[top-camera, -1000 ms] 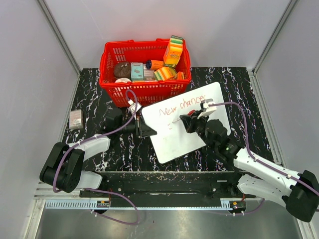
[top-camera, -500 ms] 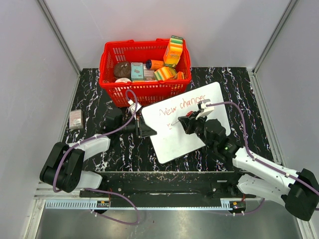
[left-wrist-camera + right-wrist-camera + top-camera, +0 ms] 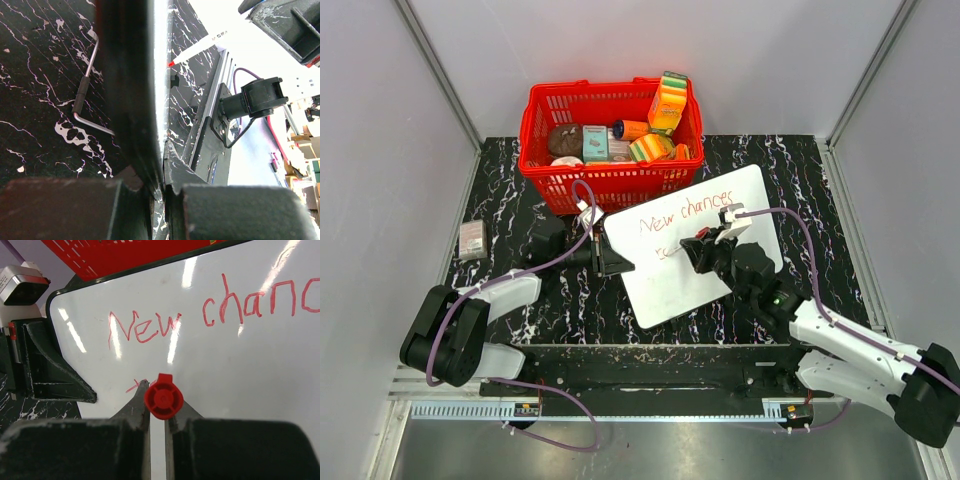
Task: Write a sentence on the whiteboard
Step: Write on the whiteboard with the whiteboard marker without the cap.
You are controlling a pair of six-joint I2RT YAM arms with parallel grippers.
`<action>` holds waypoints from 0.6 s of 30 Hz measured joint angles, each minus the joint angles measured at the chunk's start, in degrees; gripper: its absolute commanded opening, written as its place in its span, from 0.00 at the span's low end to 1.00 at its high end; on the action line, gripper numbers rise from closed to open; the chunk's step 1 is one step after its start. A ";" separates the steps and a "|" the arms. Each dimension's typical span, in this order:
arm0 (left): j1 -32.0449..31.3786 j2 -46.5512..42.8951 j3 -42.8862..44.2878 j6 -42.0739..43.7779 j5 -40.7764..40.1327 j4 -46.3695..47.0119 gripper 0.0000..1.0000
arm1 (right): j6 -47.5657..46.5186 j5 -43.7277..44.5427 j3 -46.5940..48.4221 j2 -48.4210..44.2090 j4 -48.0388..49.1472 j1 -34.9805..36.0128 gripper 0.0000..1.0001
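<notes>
Black marbled table (image 3: 570, 300), grey walls all round, and at the back sits the red basket (image 3: 610, 185), packed with groceries. Just in front of the basket, held tilted up off the tabletop, is the whiteboard (image 3: 690, 285), its far corner close to the basket's front wall. The sentence (image 3: 678, 213) runs in red along the basket-side edge: "New chances", with red letters, "rc", begun on the next line, farther from the basket. Near the basket's front wall, the left gripper (image 3: 610, 258) is clamped tight on the board's rim. Over the board, away from the basket, the right gripper (image 3: 698, 243) pinches a red marker (image 3: 163, 401), fingers barely apart. Its tip is at those letters; contact I can't tell. A small box (image 3: 472, 240) lies off the basket's left front corner.
</notes>
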 measured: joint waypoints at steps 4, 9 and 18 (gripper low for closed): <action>0.00 0.02 0.00 0.00 0.02 0.02 0.00 | 0.07 1.44 -0.04 -0.44 -0.39 0.00 0.00; 0.00 0.02 0.00 0.00 0.00 0.02 0.00 | 0.02 2.86 -0.04 -0.52 -0.35 0.00 0.00; 0.00 0.22 0.02 -0.22 -0.07 0.04 0.00 | -0.33 3.56 0.24 1.11 1.81 0.00 0.00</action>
